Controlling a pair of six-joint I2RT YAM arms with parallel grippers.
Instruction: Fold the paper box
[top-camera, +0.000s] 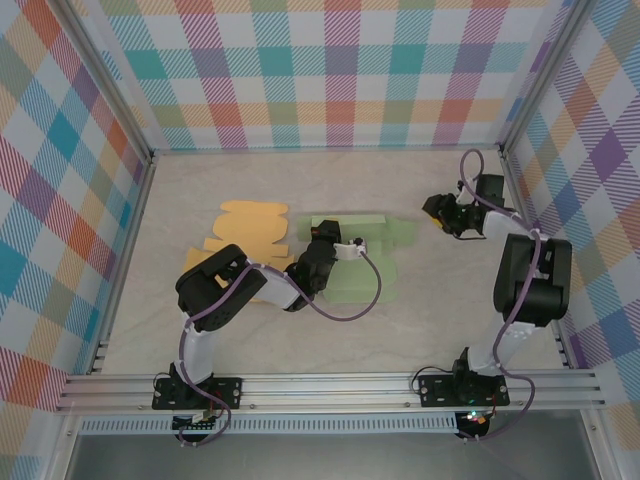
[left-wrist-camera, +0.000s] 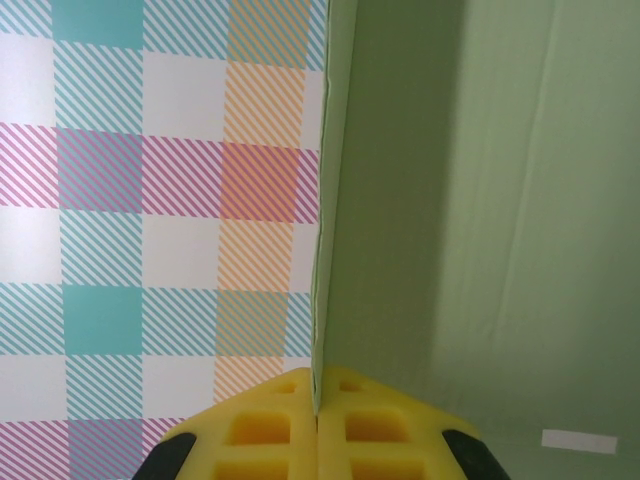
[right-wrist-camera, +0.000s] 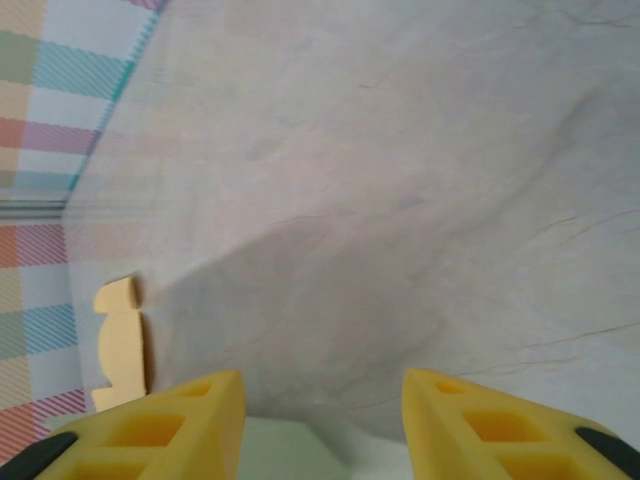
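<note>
The fold is, by my judgement, only begun: the green paper box (top-camera: 385, 235) lies mostly flat in the middle of the table (top-camera: 400, 180), with one wall panel raised and the other flaps not yet turned up or locked. My left gripper (top-camera: 322, 245) is clamped on the edge of that panel. In my left wrist view the thin green sheet stands upright, pinched edge-on between my yellow fingers (left-wrist-camera: 265, 425), and the rest of the green card rises to its right. My right gripper (top-camera: 447, 215) hangs with its jaws apart and nothing between them, near the box's right end but not touching it. From that wrist I look over bare table, with a green corner just below my fingertips. An orange cutout (top-camera: 250, 225) lies flat just left of the green box, untouched. What remains, I think, is raising the other walls and tucking the flaps.
</note>
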